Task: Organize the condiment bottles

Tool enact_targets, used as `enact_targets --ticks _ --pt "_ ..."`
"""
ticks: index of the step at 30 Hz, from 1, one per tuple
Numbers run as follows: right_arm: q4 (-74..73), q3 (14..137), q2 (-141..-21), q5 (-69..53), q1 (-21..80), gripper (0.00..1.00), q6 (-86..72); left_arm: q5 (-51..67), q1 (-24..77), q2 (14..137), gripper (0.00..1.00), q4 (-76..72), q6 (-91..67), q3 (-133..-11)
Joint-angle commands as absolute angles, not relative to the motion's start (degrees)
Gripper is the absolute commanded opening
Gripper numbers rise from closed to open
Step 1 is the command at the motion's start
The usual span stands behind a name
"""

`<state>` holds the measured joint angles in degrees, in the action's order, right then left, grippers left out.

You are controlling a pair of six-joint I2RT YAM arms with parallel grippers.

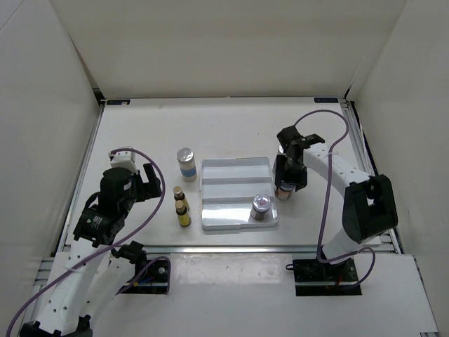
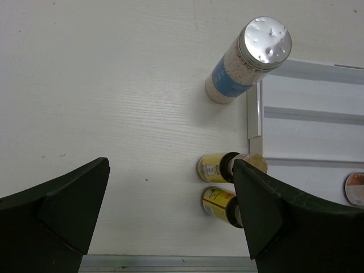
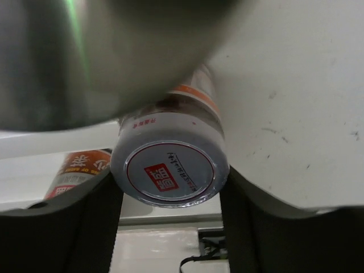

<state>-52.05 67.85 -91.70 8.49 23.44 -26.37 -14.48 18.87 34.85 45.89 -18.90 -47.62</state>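
The right gripper (image 1: 286, 184) is clamped on 1 short brownish jar (image 3: 170, 170), its 2 fingers (image 3: 96, 227) pressed to either side of the jar just under the silver lid with the red mark. Whether that jar rests on the table (image 1: 140, 126) or hangs a little above it, I cannot tell. Just to this hand's left lies the white ridged tray (image 1: 235, 170), and the held jar is outside its right edge. A 2nd short jar (image 1: 262, 207) stands inside the tray, in the compartment nearest the arm bases, close to the hand's left finger. A blurred grey shape fills the top of the right wrist view, too soft to name. The left gripper (image 2: 170, 168) has its fingers spread wide with nothing between them. Ahead of it and to its right stands 1 tall silver-lidded bottle (image 2: 250, 57) with a blue-white label, just outside the tray's left edge. The 2 tiny yellow bottles (image 2: 215, 168) with brown caps stand one behind the other right at the tip of its right finger, partly hidden behind it.
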Motion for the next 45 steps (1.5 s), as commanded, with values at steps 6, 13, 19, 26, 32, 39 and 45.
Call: enact_targets --ticks 6,13,19,26,32,39,45 --pt "-52.1 67.58 -85.81 8.52 22.94 0.2 -26.72 -14.15 19.07 35.33 1.0 45.7 -18.37 -47.72" --pt "-59.24 77.68 -73.66 11.43 27.15 0.01 -28.83 -14.15 19.07 35.86 1.0 45.7 -18.37 -47.72" --pt "-58.37 83.06 -73.47 3.53 37.15 0.01 -28.83 -14.15 19.07 35.86 1.0 45.7 -17.84 -47.72" --pt "-54.33 83.67 -84.17 10.18 54.04 0.01 -30.76 -14.15 19.07 35.86 1.0 45.7 -17.84 -47.72" --pt "-46.86 81.47 -91.13 12.92 60.9 0.01 -31.38 -14.15 19.07 35.86 1.0 45.7 -17.84 -47.72" --pt "-40.35 75.51 -95.45 14.77 61.44 0.01 -33.66 -14.15 19.07 35.86 1.0 45.7 -17.84 -47.72" --pt "-39.2 74.0 -98.53 14.77 62.04 0.2 -35.07 -14.15 19.07 35.86 1.0 45.7 -17.84 -47.72"
